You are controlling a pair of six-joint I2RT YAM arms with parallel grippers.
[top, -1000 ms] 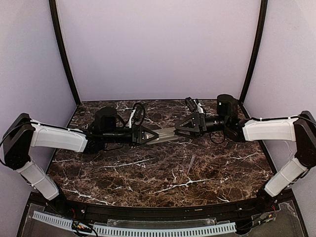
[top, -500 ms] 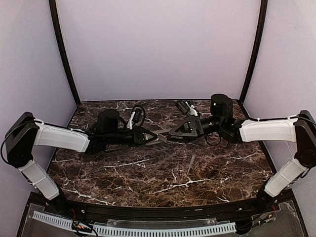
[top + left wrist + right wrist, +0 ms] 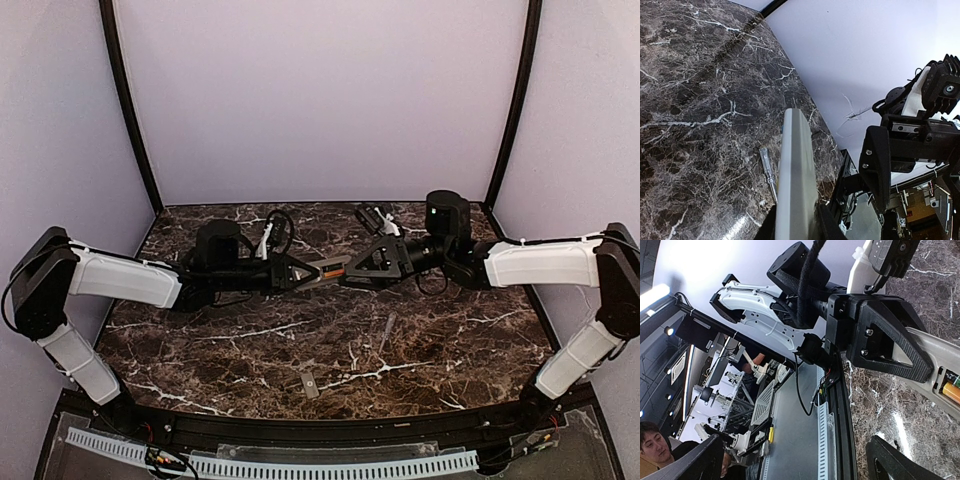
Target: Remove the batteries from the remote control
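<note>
Brown marble table (image 3: 450, 350) with white veins, grey remote control (image 3: 796, 175), orange battery (image 3: 951, 392).

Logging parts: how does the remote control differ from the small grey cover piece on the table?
The remote control is held off the table in the left claw; the cover piece lies flat on it near the front edge. The remote control is much longer than the cover piece. Both look grey.

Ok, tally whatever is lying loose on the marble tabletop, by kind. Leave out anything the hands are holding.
Grey cover piece: 1
Screwdriver: 1
Total: 2
</note>
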